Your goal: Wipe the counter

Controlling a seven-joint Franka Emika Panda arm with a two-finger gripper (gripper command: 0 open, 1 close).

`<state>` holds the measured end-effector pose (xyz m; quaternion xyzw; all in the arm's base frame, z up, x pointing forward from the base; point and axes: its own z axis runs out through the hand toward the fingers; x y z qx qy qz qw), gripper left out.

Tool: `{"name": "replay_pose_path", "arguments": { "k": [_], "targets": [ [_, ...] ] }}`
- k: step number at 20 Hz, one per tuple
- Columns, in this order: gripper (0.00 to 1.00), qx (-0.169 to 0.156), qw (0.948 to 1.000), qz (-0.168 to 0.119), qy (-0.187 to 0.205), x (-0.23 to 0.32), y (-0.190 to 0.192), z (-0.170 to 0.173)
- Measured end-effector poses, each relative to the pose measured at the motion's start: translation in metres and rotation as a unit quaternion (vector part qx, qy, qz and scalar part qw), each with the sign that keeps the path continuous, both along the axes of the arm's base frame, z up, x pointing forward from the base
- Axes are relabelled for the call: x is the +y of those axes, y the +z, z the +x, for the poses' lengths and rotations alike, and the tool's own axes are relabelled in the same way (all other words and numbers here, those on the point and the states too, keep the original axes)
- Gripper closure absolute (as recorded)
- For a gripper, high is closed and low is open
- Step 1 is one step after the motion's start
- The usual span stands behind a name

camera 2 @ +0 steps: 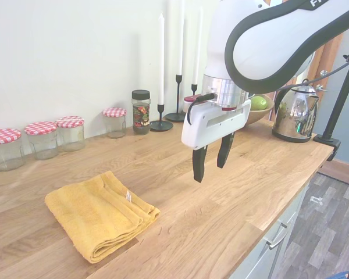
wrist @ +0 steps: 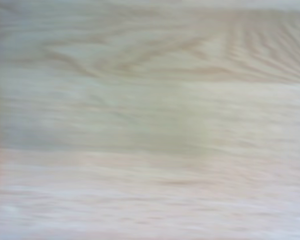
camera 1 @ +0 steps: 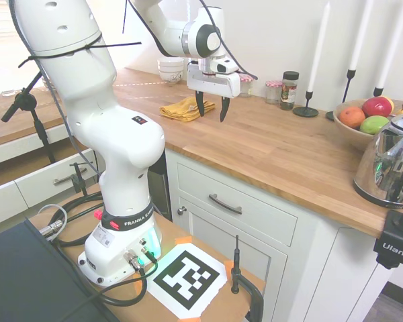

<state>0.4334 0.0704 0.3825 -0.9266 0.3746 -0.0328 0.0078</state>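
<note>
Gripper (camera 2: 210, 163) hangs above the counter (camera 2: 221, 203), jaws spread apart, nothing between them, tips pointing down and clear of the wood. Bare butcher-block directly below the jaws; wrist view shows only blurred wood grain (wrist: 150, 120). Folded yellow towel (camera 2: 99, 214) lies flat on the counter off to one side of the jaws, near but not touching; in the first exterior view it sits just behind the gripper (camera 1: 211, 109), towel (camera 1: 181, 109) partly hidden by the fingers. Further out, along the wall: spice jar with black lid (camera 2: 141, 111), glass jars with red checked lids (camera 2: 70, 132), black candlesticks with white candles (camera 2: 161, 75). On the far side from the towel: fruit bowl (camera 1: 352, 127) and chrome kettle (camera 1: 389, 161). White bowls (camera 1: 170, 69) stacked beyond the towel.
</note>
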Motion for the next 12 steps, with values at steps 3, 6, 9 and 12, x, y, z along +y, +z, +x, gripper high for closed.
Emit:
{"name": "replay_pose_path", "arguments": {
  "k": [3,6,9,12],
  "targets": [
    [0.00,-0.005,1.0000,-0.003,0.005,0.018,0.007,0.004],
    [0.00,-0.004,0.9999,-0.007,0.012,0.037,0.012,0.011],
    [0.00,-0.003,0.9997,-0.013,0.020,0.062,0.016,0.018],
    [0.00,-0.002,0.9994,-0.021,0.029,0.086,0.020,0.023]
  ]
}}
